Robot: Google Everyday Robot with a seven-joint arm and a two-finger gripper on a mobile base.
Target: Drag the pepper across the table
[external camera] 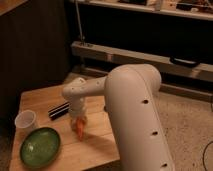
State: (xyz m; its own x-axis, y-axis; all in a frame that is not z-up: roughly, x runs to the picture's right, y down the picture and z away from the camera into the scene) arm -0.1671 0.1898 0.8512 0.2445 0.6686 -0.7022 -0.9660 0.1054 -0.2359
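Note:
The pepper (80, 128) is a small slim orange-red tapered piece on the light wooden table (95, 145), near its middle front. My gripper (78, 121) hangs straight down from the white arm and sits right on the pepper's upper end. The arm's wrist sits above the fingers. The pepper's lower tip points toward the table's front edge.
A green plate (40, 146) lies at the front left of the table. A white cup (26, 121) stands at the left edge. A dark flat object (58, 110) lies left of the gripper. My large white arm (135, 120) covers the table's right side. A metal rack stands behind.

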